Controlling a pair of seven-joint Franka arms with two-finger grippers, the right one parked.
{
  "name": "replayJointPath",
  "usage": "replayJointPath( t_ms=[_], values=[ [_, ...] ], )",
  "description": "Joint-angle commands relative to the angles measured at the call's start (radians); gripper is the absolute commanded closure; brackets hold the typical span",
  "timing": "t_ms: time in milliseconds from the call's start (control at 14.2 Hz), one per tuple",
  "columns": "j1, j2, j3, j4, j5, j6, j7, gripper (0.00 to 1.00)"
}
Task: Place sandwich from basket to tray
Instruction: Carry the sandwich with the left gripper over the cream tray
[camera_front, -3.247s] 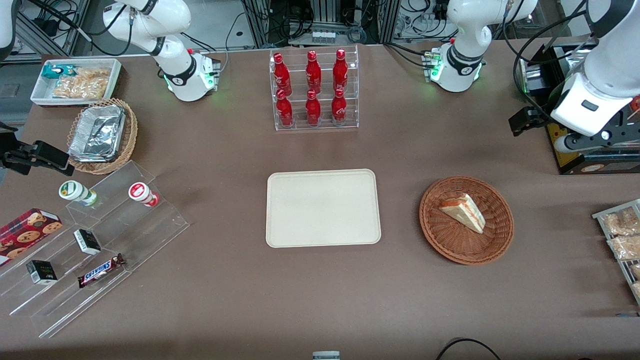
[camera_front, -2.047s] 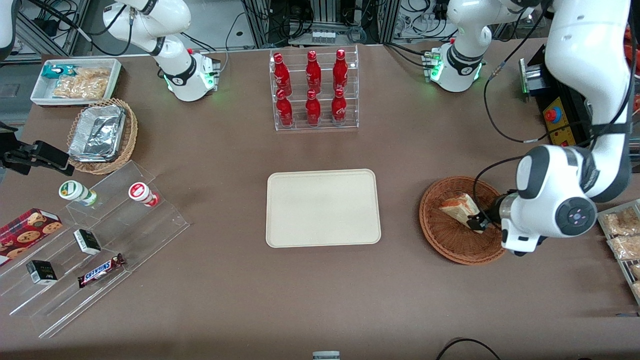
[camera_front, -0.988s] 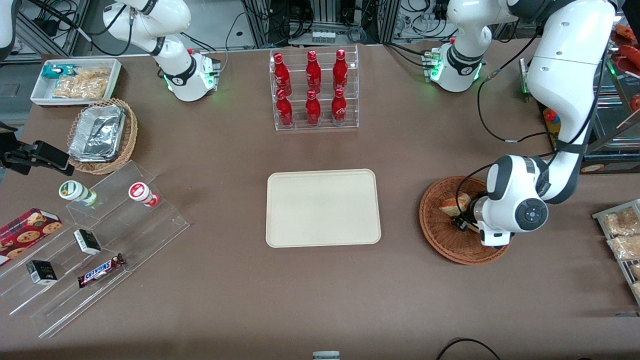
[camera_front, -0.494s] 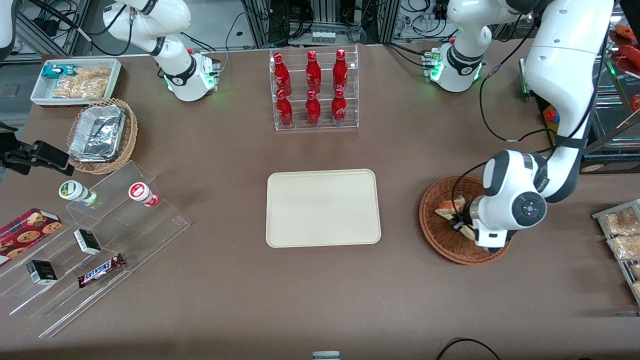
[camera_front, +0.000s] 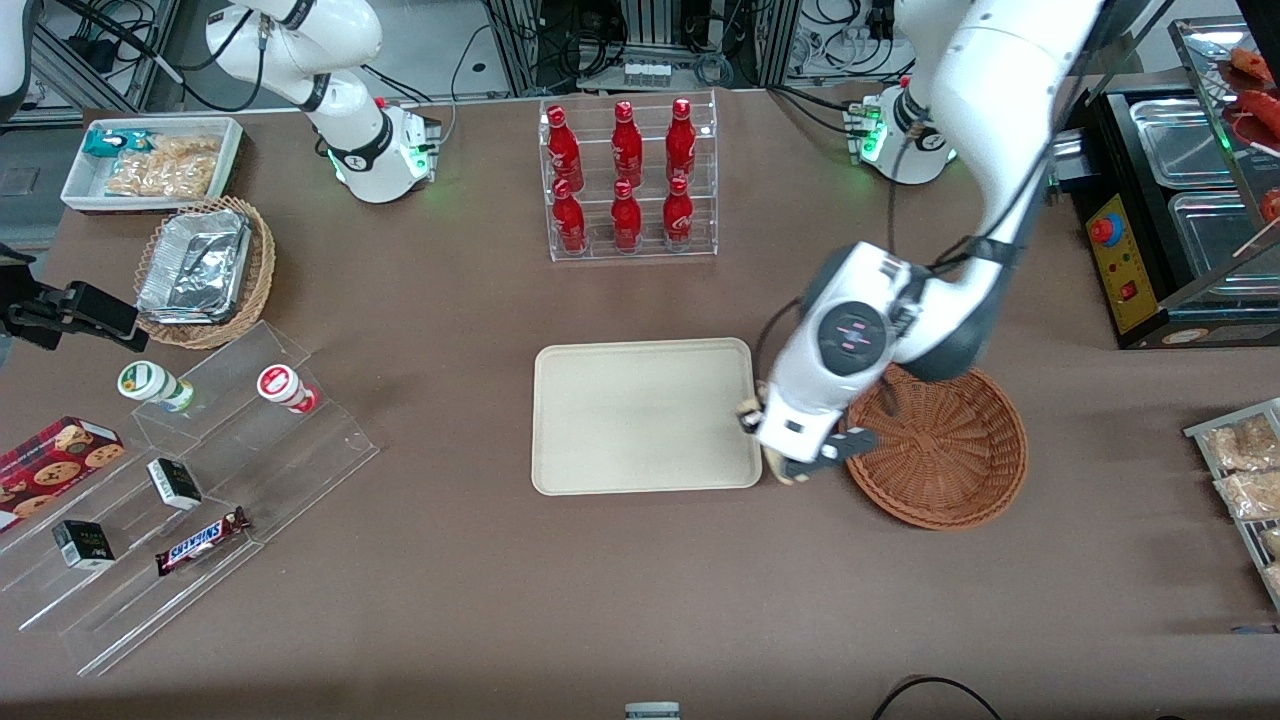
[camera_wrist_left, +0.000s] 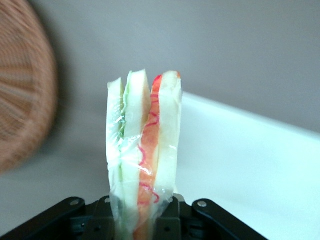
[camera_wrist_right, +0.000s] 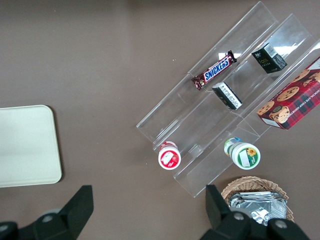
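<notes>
Left wrist view shows my gripper (camera_wrist_left: 142, 220) pinching the triangular wedge sandwich of white bread with red and green filling (camera_wrist_left: 142, 150), which stands on end between my fingers, clear of the round reddish-brown wicker basket (camera_wrist_left: 22, 100). I carry it above the table, between that basket and the flat cream rectangular tray with rounded corners (camera_wrist_left: 240, 170), just beside the tray's rim. From the front, my gripper (camera_front: 775, 455) sits at the tray's (camera_front: 645, 415) edge nearest the basket (camera_front: 950, 450); I judge a short move toward the parked arm's end of the table puts the sandwich over the tray.
</notes>
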Motion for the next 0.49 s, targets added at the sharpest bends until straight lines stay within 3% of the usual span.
replayJointPath(
  t_ms=[0,424],
  values=[
    [-0.108,0.1,0.014,0.083,0.01,0.008,-0.001,0.87],
    [-0.243,0.243,0.02,0.228,0.015,0.009,-0.059,0.83]
  ],
)
